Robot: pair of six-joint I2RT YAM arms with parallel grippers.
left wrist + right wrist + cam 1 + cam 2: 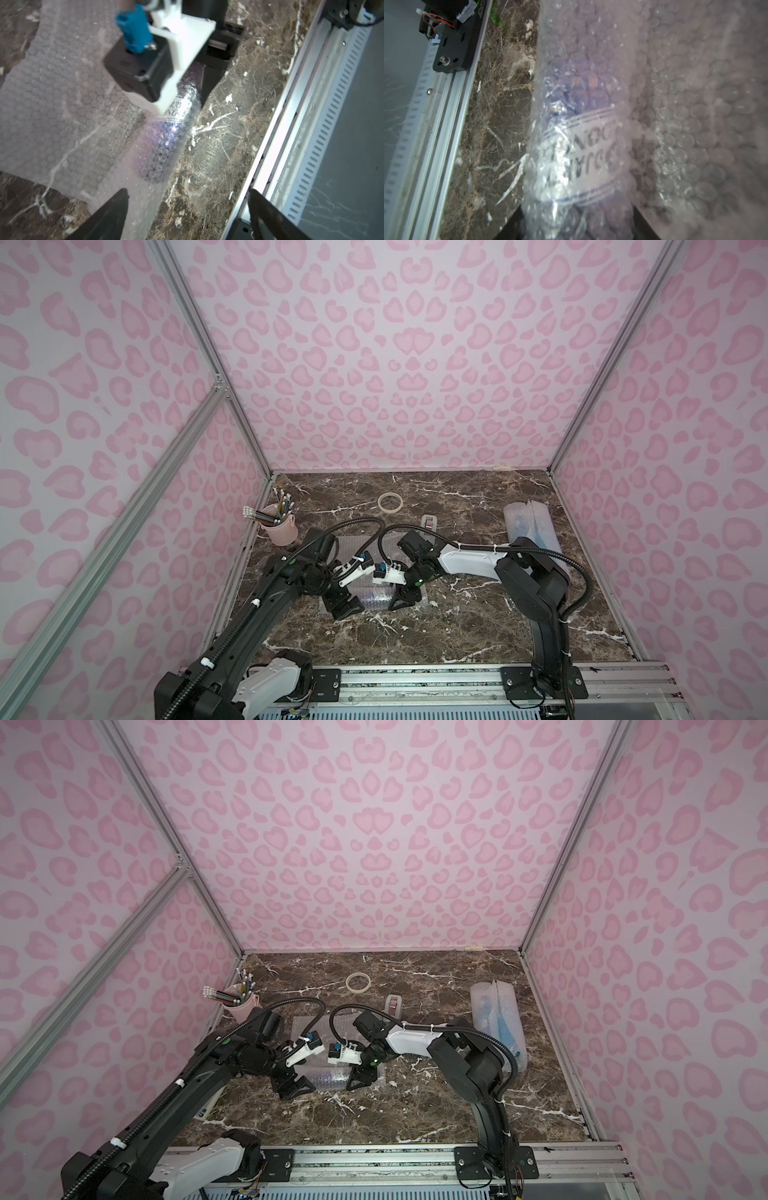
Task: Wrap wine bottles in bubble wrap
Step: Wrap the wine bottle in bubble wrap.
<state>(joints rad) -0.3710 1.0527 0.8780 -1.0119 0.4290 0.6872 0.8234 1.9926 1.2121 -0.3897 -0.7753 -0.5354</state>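
Left wrist, wrapped bottle point(164, 145) beyond left hand point(188, 191)

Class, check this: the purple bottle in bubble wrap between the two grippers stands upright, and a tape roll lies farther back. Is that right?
No: the purple bottle lies on its side in the bubble wrap, as the left wrist view shows. The rest holds; the tape roll does lie farther back.
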